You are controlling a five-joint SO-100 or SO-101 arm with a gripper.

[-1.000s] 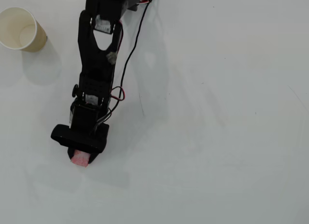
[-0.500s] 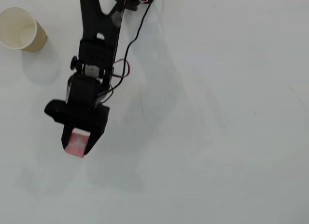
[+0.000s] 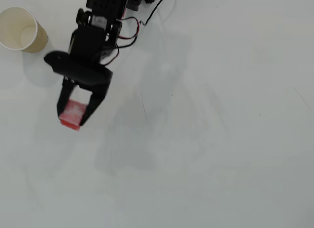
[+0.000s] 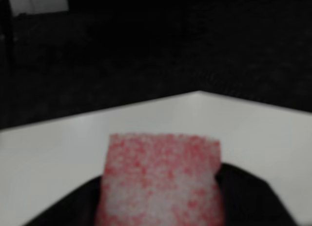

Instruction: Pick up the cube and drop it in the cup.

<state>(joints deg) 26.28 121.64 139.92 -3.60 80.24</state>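
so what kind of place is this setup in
Probably a hobby or lab bench: a plain white table, a small black arm whose gripper holds a cube, and a paper cup.

The black arm reaches down-frame, its end effector clamped on a load.

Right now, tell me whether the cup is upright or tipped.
Upright: the overhead view looks straight into the cup's round open mouth, which looks empty.

tool gripping cube, cup apart
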